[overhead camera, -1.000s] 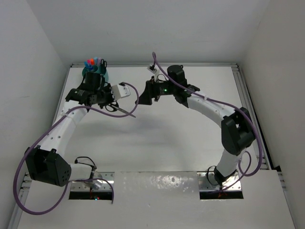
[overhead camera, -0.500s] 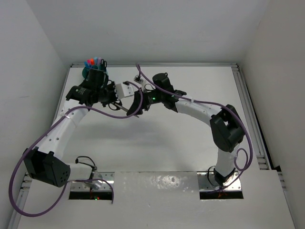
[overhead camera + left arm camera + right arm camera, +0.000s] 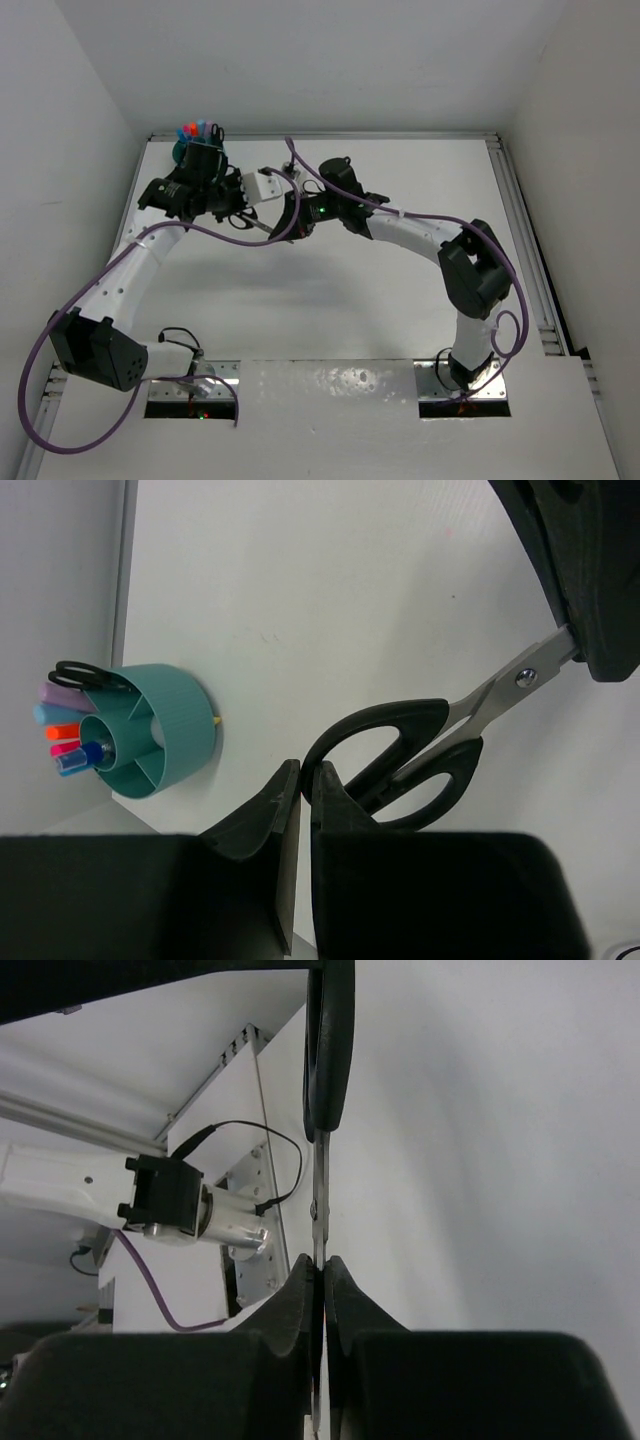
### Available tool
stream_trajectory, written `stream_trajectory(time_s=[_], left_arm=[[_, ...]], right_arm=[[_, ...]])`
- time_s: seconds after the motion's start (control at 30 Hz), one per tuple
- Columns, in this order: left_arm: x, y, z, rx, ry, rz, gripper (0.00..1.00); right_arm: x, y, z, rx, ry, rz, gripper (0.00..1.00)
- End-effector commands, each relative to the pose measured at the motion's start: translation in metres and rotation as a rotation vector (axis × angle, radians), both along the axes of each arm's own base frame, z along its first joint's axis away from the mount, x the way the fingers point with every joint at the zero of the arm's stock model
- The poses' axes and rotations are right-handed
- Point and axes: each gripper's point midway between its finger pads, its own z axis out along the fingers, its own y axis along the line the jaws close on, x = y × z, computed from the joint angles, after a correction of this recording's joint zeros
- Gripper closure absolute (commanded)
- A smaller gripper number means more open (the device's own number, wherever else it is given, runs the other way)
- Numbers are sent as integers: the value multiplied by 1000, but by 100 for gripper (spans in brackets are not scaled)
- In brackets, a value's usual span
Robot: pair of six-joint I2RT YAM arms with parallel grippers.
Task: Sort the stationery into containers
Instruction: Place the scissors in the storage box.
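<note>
Black-handled scissors point(image 3: 400, 760) are hanging bridged between both arms over the far-left part of the white table point(image 3: 400, 290). The left gripper point(image 3: 305, 780) is pinching the rim of one handle loop, its jaws pressed nearly together. The right gripper point(image 3: 322, 1270) is clamping the steel blades just as tightly.

Just beyond the left gripper, the teal cup point(image 3: 175, 730) is sitting close to the left wall point(image 3: 80, 150) and the table's far edge, leaving little room on that side. Bare white surface is stretching away to the right. Markers point(image 3: 62, 732) and a pair of black loops point(image 3: 85, 675) are standing in the cup's compartments.

The blade tips are disappearing behind the right gripper's fingers. From above, the left arm is covering most of the cup, and whether the scissors are touching the table is hard to tell.
</note>
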Motion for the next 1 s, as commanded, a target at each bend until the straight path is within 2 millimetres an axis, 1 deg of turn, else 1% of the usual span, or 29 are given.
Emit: stream_trajectory(time_s=[0.0,0.03,0.07,0.1,0.13,0.17,0.2,0.23,0.27,0.3,0.33,0.37,0.4,0.43,0.47,0.5,0.53,0.57,0.63,0.7,0.73,0.77,0.8,0.83,0.87,0.93,0.97], left_arm=[[9,-11,22,-48,-56,5,100],[8,-14,23,-59,-55,5,100],[10,-16,25,-94,-51,43,100],[12,-15,30,-111,-59,79,80],[13,-16,34,-171,-39,149,64],[17,-14,42,-216,-47,193,51],[20,-10,56,-297,-47,219,30],[20,-8,66,-368,-39,245,23],[20,-8,75,-468,-9,290,19],[17,-7,88,-560,14,271,17],[14,-8,95,-617,38,262,17],[9,-13,100,-679,79,250,18],[2,-19,104,-742,125,200,22],[0,-22,104,-781,160,192,26],[-4,-25,98,-803,197,173,34],[-9,-33,97,-835,242,122,45],[-7,-27,94,-850,253,130,47],[-7,-27,92,-864,268,118,48],[-7,-28,91,-910,307,74,44],[-8,-29,103,-981,327,11,42],[-4,-29,113,-1018,319,-9,42],[-5,-29,115,-1046,331,-30,42],[-10,-31,121,-1073,350,-74,43],[-6,-31,131,-1095,333,-83,43],[-6,-32,130,-1105,337,-85,43],[-10,-35,138,-1118,326,-112,44],[-15,-40,139,-1115,337,-143,45]], right_arm=[[-3,5,20,70,-57,36,100],[-3,3,21,76,-57,27,100],[-3,2,23,83,-62,21,100],[-1,1,33,106,-90,9,100],[6,-6,32,106,-96,-24,100],[11,-9,36,114,-109,-45,100],[18,-14,44,136,-133,-69,100],[28,-24,53,151,-150,-102,100],[33,-28,61,169,-172,-116,100],[43,-36,69,181,-195,-137,100],[46,-39,79,194,-220,-142,100],[48,-42,83,192,-233,-146,100],[52,-45,88,191,-248,-151,100],[56,-47,100,197,-304,-147,100],[56,-48,99,175,-300,-144,100],[60,-49,109,177,-356,-140,100],[59,-50,113,176,-367,-138,100],[57,-50,120,184,-387,-133,100],[56,-51,129,200,-417,-133,100],[52,-51,143,227,-446,-124,100],[51,-51,146,234,-450,-119,100],[49,-50,148,238,-451,-112,100],[46,-48,153,248,-454,-98,100],[44,-46,153,249,-450,-91,100],[42,-45,153,250,-449,-85,100],[38,-43,154,256,-454,-79,100],[37,-42,155,258,-455,-76,100]])
